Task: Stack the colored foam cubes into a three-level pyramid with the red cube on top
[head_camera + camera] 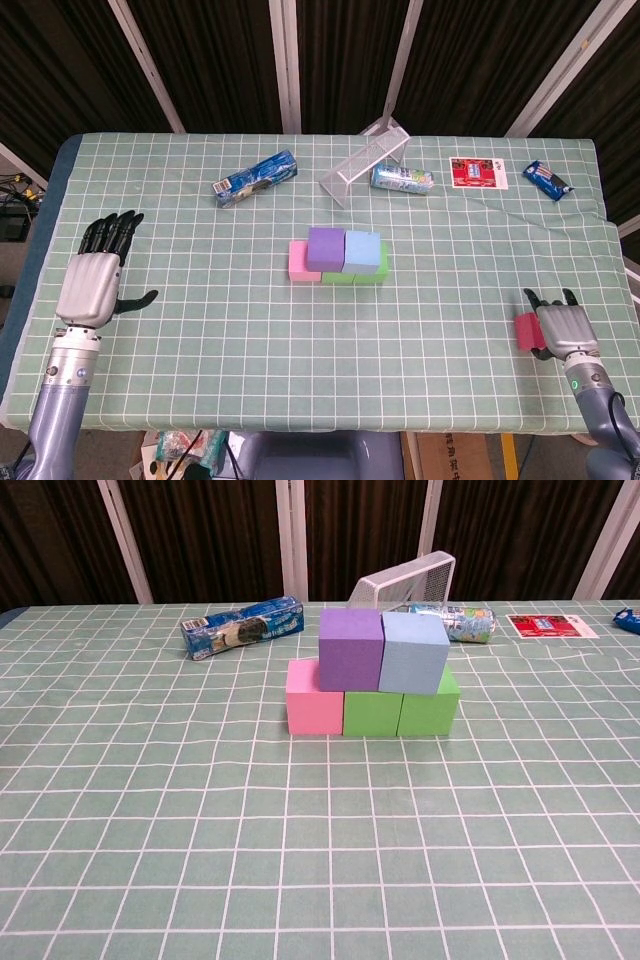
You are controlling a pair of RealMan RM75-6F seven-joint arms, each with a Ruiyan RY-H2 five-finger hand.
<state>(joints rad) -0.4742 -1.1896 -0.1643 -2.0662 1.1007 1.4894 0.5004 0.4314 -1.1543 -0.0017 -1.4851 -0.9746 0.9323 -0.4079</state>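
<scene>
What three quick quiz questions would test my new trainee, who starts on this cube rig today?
1. True or false: the red cube already tops the stack.
2. Which cubes form the second level? A) pink and green B) purple and blue C) red and pink
3. Fill in: the red cube is gripped by the ____ hand.

Key:
1. False; it is at the table's near right edge, far from the stack.
2. B
3. Right; the left hand holds nothing.
</scene>
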